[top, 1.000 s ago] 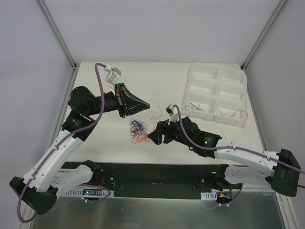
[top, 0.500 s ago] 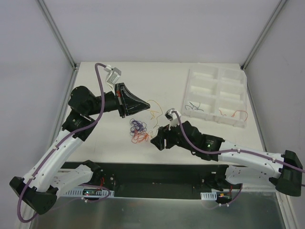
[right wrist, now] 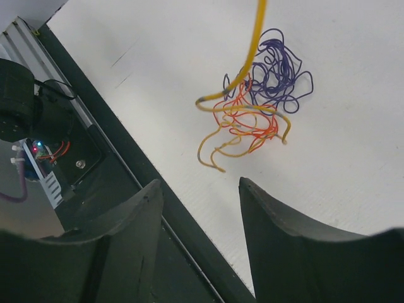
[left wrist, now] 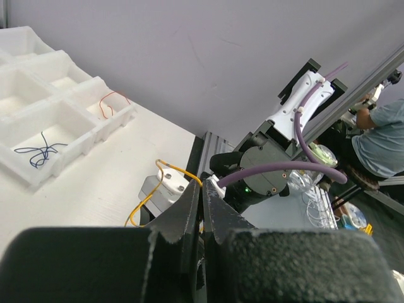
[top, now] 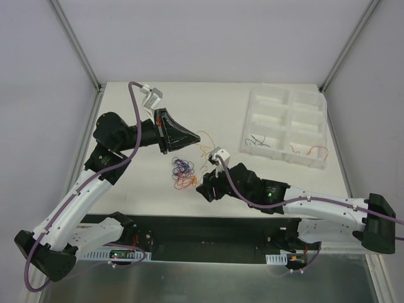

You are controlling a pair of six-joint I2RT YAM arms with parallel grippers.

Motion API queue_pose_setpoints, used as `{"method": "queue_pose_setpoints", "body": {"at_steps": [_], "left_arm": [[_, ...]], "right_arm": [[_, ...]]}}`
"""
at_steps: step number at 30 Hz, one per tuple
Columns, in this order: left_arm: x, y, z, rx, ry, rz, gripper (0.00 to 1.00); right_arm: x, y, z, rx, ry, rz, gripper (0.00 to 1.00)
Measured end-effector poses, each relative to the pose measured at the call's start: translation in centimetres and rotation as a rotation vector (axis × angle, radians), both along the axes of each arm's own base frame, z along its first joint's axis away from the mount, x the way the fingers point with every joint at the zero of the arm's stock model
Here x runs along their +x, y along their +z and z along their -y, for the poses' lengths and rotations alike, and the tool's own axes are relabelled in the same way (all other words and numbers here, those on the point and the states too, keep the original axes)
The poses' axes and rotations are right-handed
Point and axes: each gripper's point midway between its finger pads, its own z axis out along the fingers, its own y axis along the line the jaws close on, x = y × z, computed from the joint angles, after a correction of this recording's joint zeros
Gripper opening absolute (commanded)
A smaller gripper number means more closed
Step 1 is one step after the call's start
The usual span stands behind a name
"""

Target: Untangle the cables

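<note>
Top external view: a white bench [top: 214, 104], with both arms reaching in from its 6 o'clock edge.
Tray: a white compartmented tray [top: 287, 115] sits at 2 o'clock on the bench. In the row on its 6 o'clock side, a dark wire [top: 255, 141] lies in the 9 o'clock compartment and a red wire [top: 309, 150] in the 3 o'clock one.
Left arm: the left arm [top: 76, 202] rises from 7 o'clock and bends toward the middle.
Right arm: the right arm [top: 315, 205] lies low, stretching from 4 o'clock toward the middle.
Left pincer: the left pincer [top: 194, 134] has its jaws pressed together on a yellow-orange strand [left wrist: 165, 165], above the bench between 12 and 1 o'clock of the knot.
Right pincer: the right pincer [right wrist: 197, 189] has its jaws partly apart with nothing between them, near the knot between 4 and 5 o'clock.
Cables: the knot of cables [top: 183, 172], purple, red and orange, lies on the bench near the middle. The yellow-orange strand climbs out of it.
</note>
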Motion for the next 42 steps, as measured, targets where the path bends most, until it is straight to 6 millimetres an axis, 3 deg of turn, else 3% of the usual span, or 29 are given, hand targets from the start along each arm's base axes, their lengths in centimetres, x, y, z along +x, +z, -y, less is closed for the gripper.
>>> {"method": "queue_pose_setpoints", "body": {"at_steps": [8,16,23,26,32,38,42], "left_arm": [[0.0,0.0,0.0,0.0,-0.001,-0.001,0.0],[0.0,0.1,0.0,-0.003,-0.001,-0.004,0.0],[-0.1,0.4,0.0,-0.015,-0.005,-0.011,0.0],[-0.1,0.5,0.0,-0.018,-0.005,-0.014,0.0],[-0.2,0.8,0.0,-0.023,-0.01,-0.014,0.0],[0.1,0.7,-0.2,-0.005,0.021,-0.01,0.0],[1.5,1.0,-1.4,0.039,0.17,0.035,0.0]], "right_arm": [[0.7,0.3,-0.8,-0.003,0.021,0.075,0.46],[0.9,0.9,-1.4,0.009,0.024,0.159,0.47],[1.6,-0.2,-1.1,-0.029,-0.006,0.237,0.46],[1.9,-0.6,-1.1,-0.055,-0.019,0.265,0.39],[2.5,-1.5,-1.2,-0.103,-0.04,0.31,0.01],[2.0,-1.5,-1.2,-0.109,-0.051,0.328,0.01],[1.7,-1.8,0.6,-0.076,-0.09,0.321,0.01]]}}
